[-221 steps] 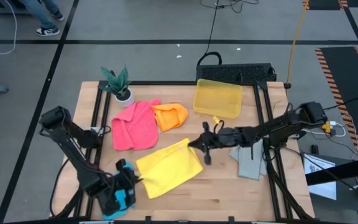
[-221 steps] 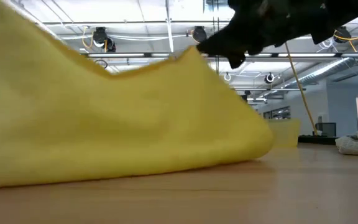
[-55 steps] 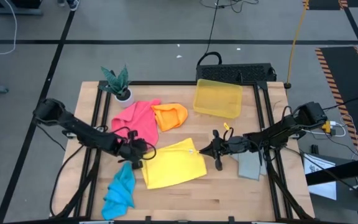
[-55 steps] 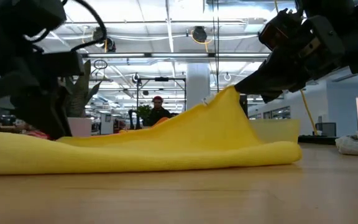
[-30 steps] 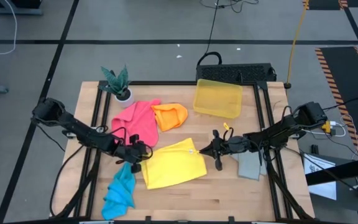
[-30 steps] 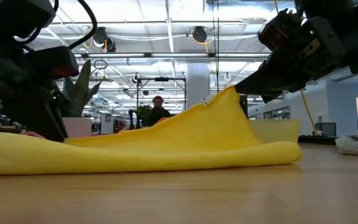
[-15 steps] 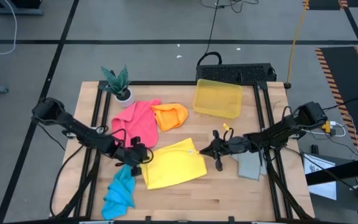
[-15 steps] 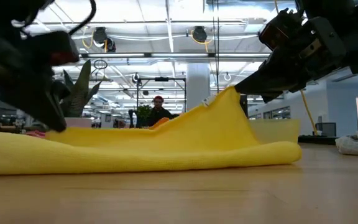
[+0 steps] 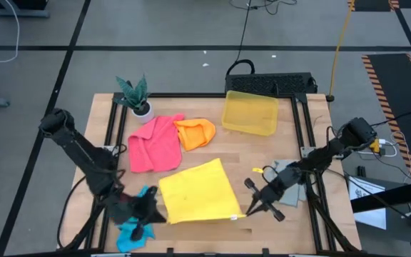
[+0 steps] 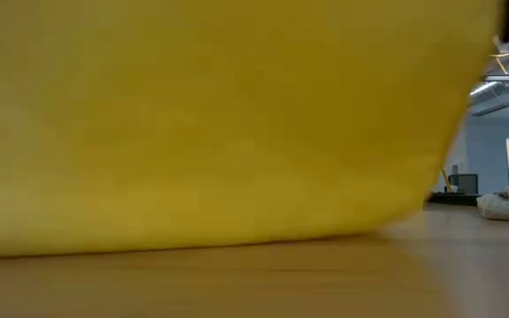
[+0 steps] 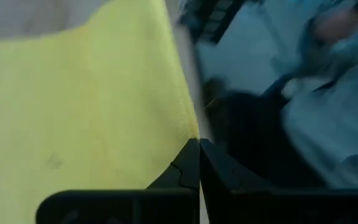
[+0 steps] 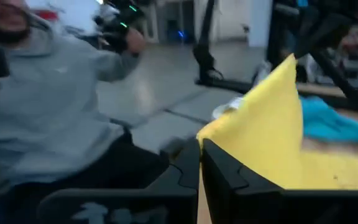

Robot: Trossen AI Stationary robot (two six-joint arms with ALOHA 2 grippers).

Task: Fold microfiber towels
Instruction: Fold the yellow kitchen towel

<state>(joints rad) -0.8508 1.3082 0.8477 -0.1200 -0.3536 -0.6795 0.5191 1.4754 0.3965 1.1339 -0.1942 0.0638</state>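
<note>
Wooden counter (image 9: 262,153): your left end effector (image 9: 155,212) and right end effector (image 9: 245,210) each clamp a near corner of the yellow towel (image 9: 195,189); uneven pulling could skew the fold.

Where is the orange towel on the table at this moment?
In the high view, the orange towel lies crumpled toward the table's far side, left of centre, touching the pink towel and left of the yellow bin.

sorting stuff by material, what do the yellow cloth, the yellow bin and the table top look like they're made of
Big yellow cloth: soft matte fabric, probably microfiber; it drapes and sags.
Translucent yellow rectangular bin: likely plastic; smooth, and the surface beneath shows through.
Light table top: apparently wood, butcher-block style; pale planks with visible grain lines, low sheen.
</note>
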